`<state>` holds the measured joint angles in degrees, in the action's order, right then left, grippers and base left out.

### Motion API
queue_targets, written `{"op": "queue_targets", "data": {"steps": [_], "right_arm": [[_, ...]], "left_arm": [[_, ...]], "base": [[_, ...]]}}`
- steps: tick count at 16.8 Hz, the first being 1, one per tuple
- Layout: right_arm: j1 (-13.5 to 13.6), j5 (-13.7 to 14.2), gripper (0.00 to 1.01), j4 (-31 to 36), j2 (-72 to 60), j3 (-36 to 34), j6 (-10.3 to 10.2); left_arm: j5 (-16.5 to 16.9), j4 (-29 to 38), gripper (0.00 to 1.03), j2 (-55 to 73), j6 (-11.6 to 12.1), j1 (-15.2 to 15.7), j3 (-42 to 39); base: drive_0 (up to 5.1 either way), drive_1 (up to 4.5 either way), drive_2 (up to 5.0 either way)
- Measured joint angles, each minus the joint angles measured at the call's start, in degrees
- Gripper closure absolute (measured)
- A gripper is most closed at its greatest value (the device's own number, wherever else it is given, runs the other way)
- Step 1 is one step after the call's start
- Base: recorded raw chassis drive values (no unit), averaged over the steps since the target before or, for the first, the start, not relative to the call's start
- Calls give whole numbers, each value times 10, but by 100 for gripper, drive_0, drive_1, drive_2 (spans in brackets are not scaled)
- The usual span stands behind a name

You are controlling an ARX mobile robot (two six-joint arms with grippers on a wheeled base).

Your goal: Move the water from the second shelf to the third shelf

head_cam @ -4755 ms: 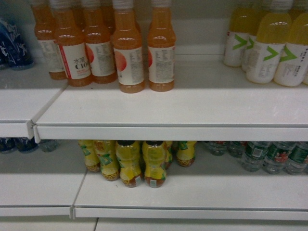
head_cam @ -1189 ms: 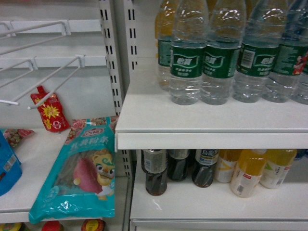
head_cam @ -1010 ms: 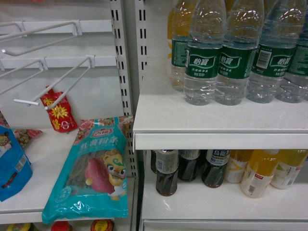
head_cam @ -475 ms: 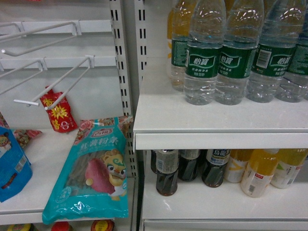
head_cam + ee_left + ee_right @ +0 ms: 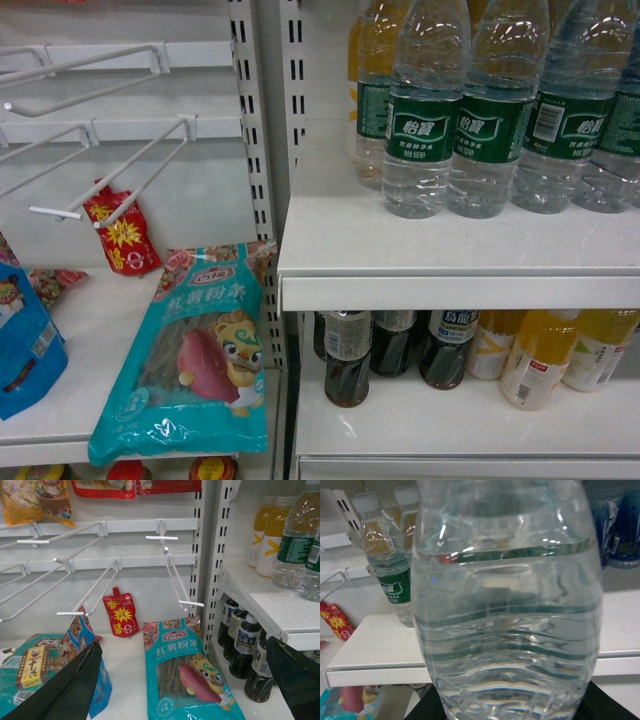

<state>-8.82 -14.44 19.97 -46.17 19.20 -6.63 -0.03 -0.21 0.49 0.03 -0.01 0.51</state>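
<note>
Currently the water point(image 5: 507, 605) fills the right wrist view, upright, long axis vertical, right gripper clamped on its base and held just off the shelf point(image 5: 375, 655) front edge. Left gripper point(image 5: 182, 680) hangs jaws apart, well away by the snack bay. Right arm does the placing; third shelf not identifiable.

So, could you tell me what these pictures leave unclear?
- Right wrist: the water bottle fills the frame, hiding the right gripper's fingers and grip.
- Head: neither gripper shows; the water bottles lose their caps to the top edge.
- Left wrist: only the left gripper's dark fingers show, bases cut off.
</note>
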Motion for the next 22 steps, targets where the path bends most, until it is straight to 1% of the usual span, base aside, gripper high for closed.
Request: {"op": "queue_targets", "data": {"steps": [1, 2, 4, 5, 6, 7, 8, 13, 15, 19, 22], "right_arm": [[14, 10, 62, 8, -26, 9, 0], [33, 28, 62, 23, -64, 23, 3], [64, 57, 62, 44, -124, 58, 14], [76, 71, 62, 50, -152, 80, 21], [86, 79, 62, 55, -191, 109, 24], [92, 86, 62, 57, -214, 124, 27], [93, 87, 62, 58, -236, 135, 28], [102, 112, 62, 49, -331, 193, 27], [111, 115, 62, 49, -352, 209, 22], [122, 122, 62, 52, -391, 240, 20], [122, 130, 62, 40, -419, 275, 17]], "left_arm": [[0, 0, 5, 0, 0, 0, 0], [0, 0, 5, 0, 0, 0, 0], [0, 0, 5, 0, 0, 0, 0], [0, 0, 5, 0, 0, 0, 0], [0, 0, 5, 0, 0, 0, 0], [0, 0, 5, 0, 0, 0, 0], [0, 0, 5, 0, 0, 0, 0], [0, 0, 5, 0, 0, 0, 0], [0, 0, 5, 0, 0, 0, 0], [0, 0, 5, 0, 0, 0, 0], [0, 0, 5, 0, 0, 0, 0]], "base": [[0, 0, 0], [0, 0, 0], [0, 0, 0], [0, 0, 0], [0, 0, 0], [0, 0, 0], [0, 0, 0], [0, 0, 0], [0, 0, 0], [0, 0, 0], [0, 0, 0]]}}
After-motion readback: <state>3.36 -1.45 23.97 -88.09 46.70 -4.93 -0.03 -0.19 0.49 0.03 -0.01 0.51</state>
